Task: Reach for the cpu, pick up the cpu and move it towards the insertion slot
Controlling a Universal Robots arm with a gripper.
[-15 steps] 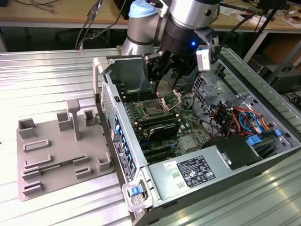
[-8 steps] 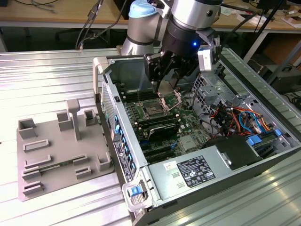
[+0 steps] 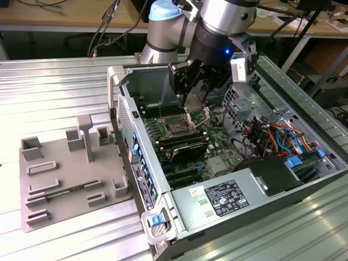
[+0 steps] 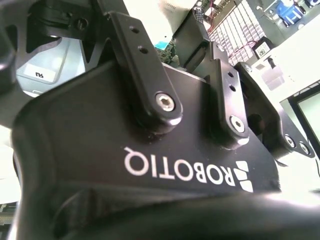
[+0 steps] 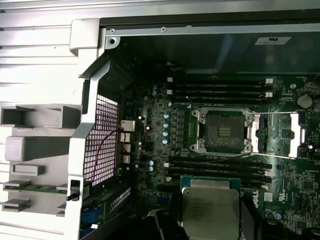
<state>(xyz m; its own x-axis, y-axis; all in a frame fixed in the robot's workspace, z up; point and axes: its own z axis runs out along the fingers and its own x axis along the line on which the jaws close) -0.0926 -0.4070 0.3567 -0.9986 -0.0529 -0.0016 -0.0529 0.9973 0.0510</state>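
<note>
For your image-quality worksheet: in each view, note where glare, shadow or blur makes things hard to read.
Exterior view: the metal table glares pale, while the computer case interior under the gripper is dim. Second wrist view: the gripper body looms dark, the background washed out white. First wrist view: evenly lit and sharp; the cpu top shines softly, the insertion slot is dark.

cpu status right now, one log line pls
phase: carry | gripper shut on cpu | position: inside open case, above motherboard | insertion slot: frame open, empty | cpu not yet over slot
</note>
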